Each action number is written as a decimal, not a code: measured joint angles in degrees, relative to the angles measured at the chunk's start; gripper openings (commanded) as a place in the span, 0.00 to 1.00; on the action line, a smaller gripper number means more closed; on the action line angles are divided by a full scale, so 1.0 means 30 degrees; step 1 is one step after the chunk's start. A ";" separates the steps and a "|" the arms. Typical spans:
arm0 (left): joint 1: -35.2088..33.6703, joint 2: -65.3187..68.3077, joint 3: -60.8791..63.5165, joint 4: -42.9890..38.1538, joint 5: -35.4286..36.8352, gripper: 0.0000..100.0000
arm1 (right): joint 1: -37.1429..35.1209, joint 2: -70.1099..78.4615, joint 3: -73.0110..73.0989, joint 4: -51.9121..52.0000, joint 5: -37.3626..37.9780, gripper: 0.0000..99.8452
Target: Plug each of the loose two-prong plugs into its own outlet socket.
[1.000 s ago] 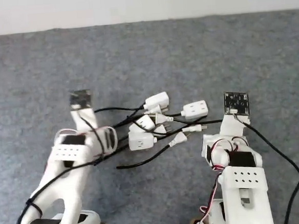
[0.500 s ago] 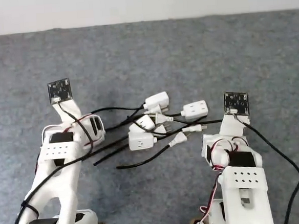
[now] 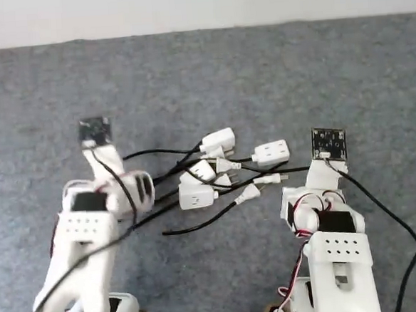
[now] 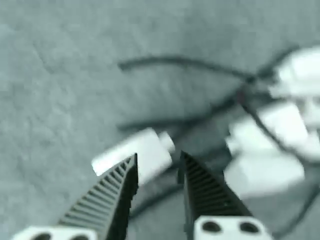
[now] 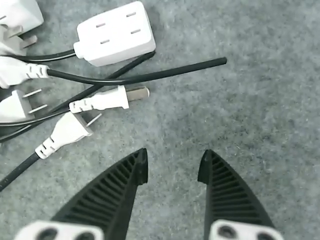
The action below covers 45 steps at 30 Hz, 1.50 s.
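Left pincer [image 4: 158, 156] a little higher, near the tangled plugs [image 3: 216, 175].

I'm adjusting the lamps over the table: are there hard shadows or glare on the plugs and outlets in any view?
High view: the light is even with no glare; the cords cast only faint, soft shadows on the mat. Right wrist view: the outlet block is evenly lit, its slots not washed out, with a narrow soft shadow along one edge. Left wrist view: the white blocks look bright, with no hard shadows.

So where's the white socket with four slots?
In the high view the outlet socket lies on the carpet at the right end of the cord tangle, ahead of the right gripper, with a two-prong plug between them.
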 measured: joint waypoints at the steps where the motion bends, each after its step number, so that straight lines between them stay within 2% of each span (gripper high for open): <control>1: 0.0469 -0.0703 0.0850 0.0000 -0.0557 0.13 | 0.0000 0.0000 0.0000 0.0000 0.0000 0.18; 3: 0.1172 -0.1963 0.2403 -0.0029 -0.2227 0.12 | 0.0029 0.0000 0.0000 0.0000 0.0000 0.18; 6: 0.1407 -0.3223 0.3927 -0.0527 -0.3692 0.04 | 0.0029 0.0000 0.0000 0.0000 0.0000 0.18; 7: 0.1465 -0.3370 0.4073 -0.0586 -0.3722 0.01 | 0.0000 0.0000 0.0000 0.0000 0.0000 0.18; 17: 0.1495 -0.3253 0.4161 -0.0791 -0.4454 0.01 | 0.0000 0.0000 0.0000 0.0000 0.0000 0.18; 27: 0.1495 0.3370 0.1553 -0.0850 -0.4571 0.01 | 0.0000 0.0000 0.0000 0.0000 0.0000 0.18; 36: -0.0996 0.5333 -0.1729 -0.0850 -0.4571 0.01 | 0.0000 0.0000 0.0000 0.0000 0.0000 0.18; 45: -0.1260 0.5333 -0.2022 -0.1817 -0.4601 0.01 | 0.0000 0.0000 0.0000 0.0000 0.0000 0.18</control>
